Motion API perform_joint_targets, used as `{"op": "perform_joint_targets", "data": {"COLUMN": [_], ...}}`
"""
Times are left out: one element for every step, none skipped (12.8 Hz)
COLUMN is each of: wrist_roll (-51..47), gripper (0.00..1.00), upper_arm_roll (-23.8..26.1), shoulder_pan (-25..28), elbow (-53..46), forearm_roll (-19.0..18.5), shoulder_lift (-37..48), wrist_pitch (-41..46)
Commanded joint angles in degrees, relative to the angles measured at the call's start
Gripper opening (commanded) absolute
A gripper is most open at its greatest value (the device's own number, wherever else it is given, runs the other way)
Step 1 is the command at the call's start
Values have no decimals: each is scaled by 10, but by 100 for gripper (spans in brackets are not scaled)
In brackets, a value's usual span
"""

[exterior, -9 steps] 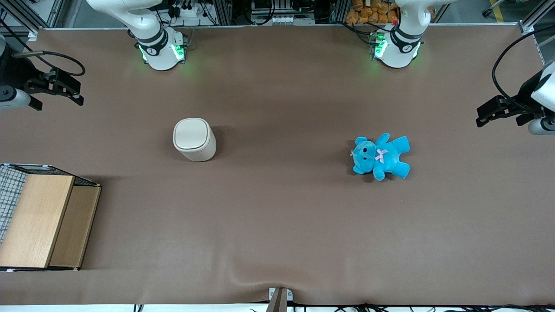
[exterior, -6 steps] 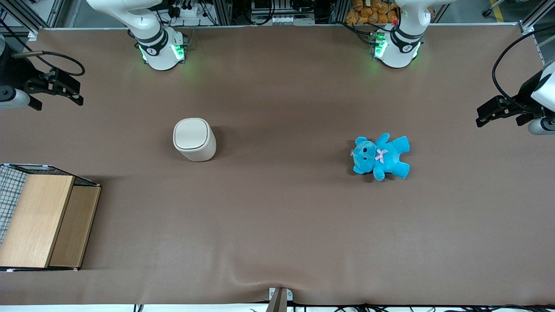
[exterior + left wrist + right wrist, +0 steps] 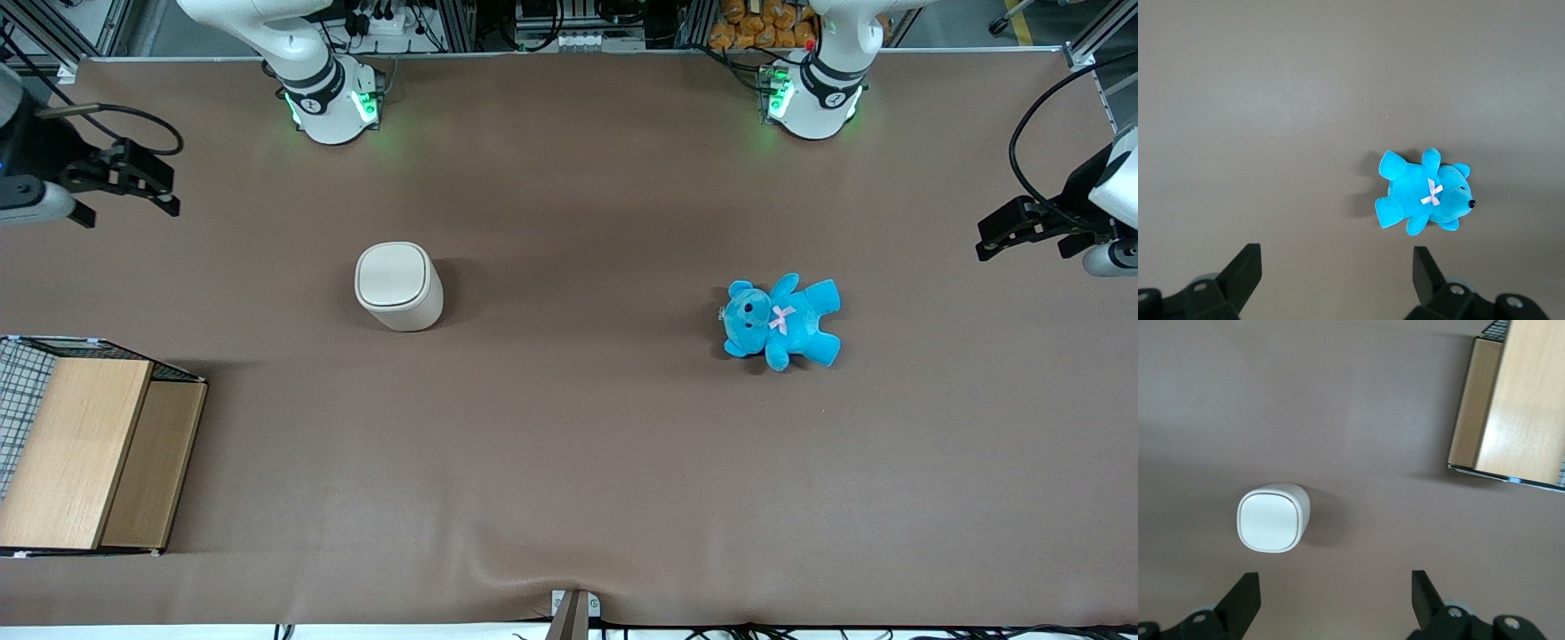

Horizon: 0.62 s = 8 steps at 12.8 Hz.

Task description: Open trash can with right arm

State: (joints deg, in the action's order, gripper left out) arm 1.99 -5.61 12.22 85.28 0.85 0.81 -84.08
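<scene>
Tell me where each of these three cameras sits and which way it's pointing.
Front view: high above the table, looking down; both arm bases show, and the right arm's gripper, jaws open, over the working arm's end.
Right wrist view: on the right arm, looking down at the closed trash can and wooden box; fingertips show.
Left wrist view: looks down at the blue teddy.
Front and right wrist views share can and box.
</scene>
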Motion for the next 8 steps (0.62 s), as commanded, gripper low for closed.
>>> {"op": "perform_joint_targets", "data": {"wrist_roll": [-62,-83,-99,-117,-137,-158,-175,-177], "gripper": [100,85,64,37,9,0,0,0], "upper_arm_roll": [0,0,-1,0,0,-1,-1,0], "shoulder_pan": [40,61,80,91,106,125,129,133], "elbow": [-6,-3,-1,0,9,28,55,81], "forearm_roll": [2,-4,-8,-8,-7,-8,-8,-8], "shoulder_lift": [-27,-43,-60,-75,-91,-93,-93,-92], "wrist_pitch": [-8,-19,-24,-25,-27,-39,-56,-70]}}
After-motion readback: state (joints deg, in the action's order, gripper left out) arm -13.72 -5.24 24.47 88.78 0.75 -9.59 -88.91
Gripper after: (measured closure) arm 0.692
